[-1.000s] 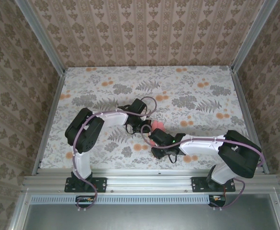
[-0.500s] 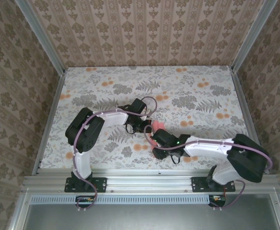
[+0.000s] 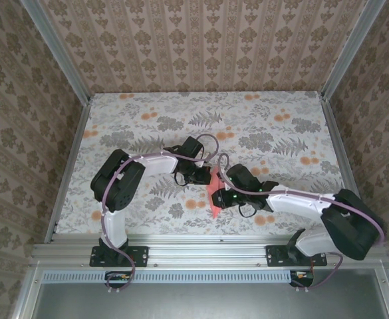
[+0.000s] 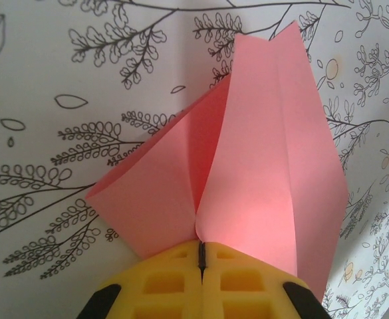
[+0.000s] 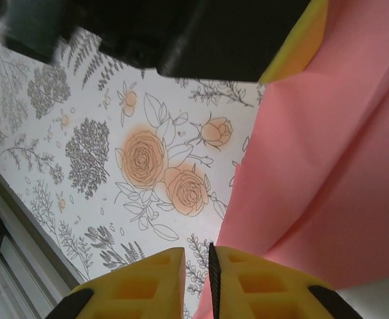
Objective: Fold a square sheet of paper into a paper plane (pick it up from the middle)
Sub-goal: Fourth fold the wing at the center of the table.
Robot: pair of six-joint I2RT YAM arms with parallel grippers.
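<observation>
One plane (image 5: pixel 327 166), in left tool

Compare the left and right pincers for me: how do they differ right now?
Grip: the left pincer is shut on the paper, its jaws pressed together at the fold. The right pincer shows a thin gap between its jaws, and I cannot tell whether it holds anything.
Paper: it fans straight out from the left pincer but lies off to one side of the right pincer.
Shared: both are yellow-tipped and close to the same paper.
</observation>
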